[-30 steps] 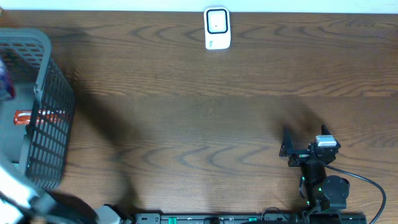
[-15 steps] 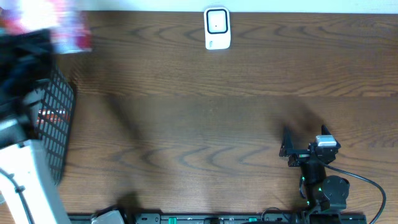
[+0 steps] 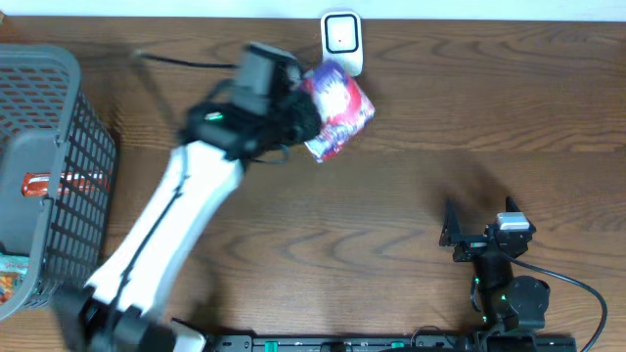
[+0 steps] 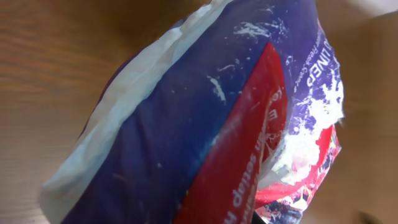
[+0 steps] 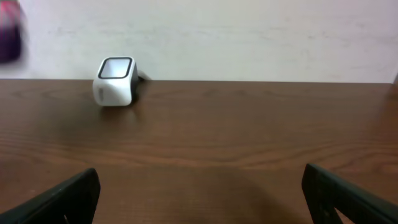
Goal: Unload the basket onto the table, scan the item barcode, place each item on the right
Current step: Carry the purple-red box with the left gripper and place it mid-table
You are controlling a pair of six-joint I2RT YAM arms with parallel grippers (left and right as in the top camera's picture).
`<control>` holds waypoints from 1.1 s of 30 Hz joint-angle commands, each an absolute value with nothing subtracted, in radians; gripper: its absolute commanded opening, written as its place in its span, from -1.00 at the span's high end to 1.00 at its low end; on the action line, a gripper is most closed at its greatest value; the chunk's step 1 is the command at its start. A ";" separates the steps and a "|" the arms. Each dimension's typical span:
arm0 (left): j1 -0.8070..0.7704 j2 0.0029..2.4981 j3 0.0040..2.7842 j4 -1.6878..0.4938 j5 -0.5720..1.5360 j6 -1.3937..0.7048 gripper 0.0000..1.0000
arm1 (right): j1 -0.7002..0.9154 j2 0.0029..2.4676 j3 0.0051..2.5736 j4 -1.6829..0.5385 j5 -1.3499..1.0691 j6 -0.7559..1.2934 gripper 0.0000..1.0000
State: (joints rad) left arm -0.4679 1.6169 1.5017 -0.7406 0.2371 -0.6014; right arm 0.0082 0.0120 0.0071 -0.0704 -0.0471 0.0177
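Overhead: my left gripper (image 3: 305, 115) is clamped on the bag (image 3: 337, 106), holding it up just beside the scanner (image 3: 341, 44). The basket (image 3: 93, 156) is well off to the left. The right gripper (image 3: 456, 235) is parked near me, jaws wide, empty.

Left wrist: bag fills the view, no barcode I can spot.

Right wrist: scanner ahead, bag a blur at the left edge.

Pickup done, I judge; showing the barcode is left.

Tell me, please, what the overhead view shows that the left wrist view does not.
Only overhead: the grey basket, the white scanner, the left arm holding the packet near it, and the right pincer, open. Only left wrist: the packet's red band with white lettering, close up. Both: the blue, red and white packet over the wooden table.
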 commanded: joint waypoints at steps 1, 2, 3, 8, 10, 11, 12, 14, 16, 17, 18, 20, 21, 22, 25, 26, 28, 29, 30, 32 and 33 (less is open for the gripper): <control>-0.510 1.723 1.509 -0.731 0.010 -0.569 0.85 | 0.015 0.006 0.006 -0.075 -0.039 0.028 -0.99; -0.517 1.755 1.509 -0.721 0.012 -0.569 0.85 | 0.015 0.006 0.006 -0.075 -0.039 0.028 -0.98; -0.523 1.790 1.509 -0.712 0.015 -0.569 0.85 | 0.015 0.006 0.006 -0.075 -0.040 0.028 -0.98; -0.548 1.934 1.509 -0.710 0.079 -0.569 0.77 | 0.015 0.006 0.006 -0.075 -0.039 0.028 -0.98; -0.555 1.978 1.509 -0.710 0.145 -0.568 0.72 | 0.015 0.006 0.006 -0.075 -0.039 0.028 -0.98; -0.556 1.996 1.509 -0.709 0.176 -0.568 0.66 | 0.015 0.006 0.006 -0.075 -0.039 0.028 -0.98; -0.556 2.008 1.509 -0.709 0.199 -0.568 0.41 | 0.015 0.006 0.006 -0.075 -0.039 0.028 -0.99; -0.550 2.006 1.511 -0.710 0.222 -0.550 -0.29 | 0.015 0.006 0.006 -0.075 -0.039 0.028 -0.99; -0.533 1.980 1.528 -0.713 0.282 -0.489 -0.69 | 0.015 0.006 0.006 -0.075 -0.039 0.028 -0.99; -0.520 1.961 1.545 -0.720 0.319 -0.461 -0.83 | 0.015 0.006 0.006 -0.075 -0.039 0.028 -0.99; -0.505 1.938 1.565 -0.730 0.350 -0.443 -0.88 | 0.015 0.006 0.006 -0.075 -0.039 0.028 -0.99; -0.461 1.873 1.625 -0.760 0.387 -0.438 -0.90 | 0.015 0.006 0.006 -0.075 -0.039 0.028 -0.99; -0.440 1.839 1.652 -0.773 0.397 -0.438 -0.90 | 0.015 0.006 0.006 -0.075 -0.039 0.028 -0.98; -0.412 1.798 1.684 -0.789 0.406 -0.437 -0.90 | 0.015 0.006 0.006 -0.075 -0.039 0.028 -0.99; -0.318 1.662 1.753 -0.810 0.408 -0.425 -0.93 | 0.015 0.006 0.006 -0.075 -0.039 0.028 -0.98; -0.284 1.617 1.768 -0.808 0.408 -0.410 -0.93 | 0.015 0.006 0.006 -0.075 -0.039 0.028 -0.98; -0.181 1.506 1.785 -0.788 0.407 -0.368 -0.95 | 0.015 0.006 0.006 -0.075 -0.039 0.028 -0.99; -0.132 1.461 1.786 -0.774 0.405 -0.360 -1.00 | 0.015 0.006 0.006 -0.075 -0.039 0.028 -0.99; -0.070 1.414 1.786 -0.764 0.385 -0.360 -0.96 | 0.015 0.006 0.006 -0.075 -0.039 0.028 -0.98; 0.066 1.327 1.786 -0.760 0.298 -0.360 -0.96 | 0.015 0.006 0.006 -0.075 -0.039 0.028 -0.99; 0.145 1.289 1.785 -0.763 0.233 -0.360 -0.96 | 0.015 0.006 0.006 -0.075 -0.039 0.028 -0.99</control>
State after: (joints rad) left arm 0.0151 1.3579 1.7920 -0.7509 0.3500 -0.3950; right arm 0.0082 0.0120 0.0071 -0.0704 -0.0467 0.0177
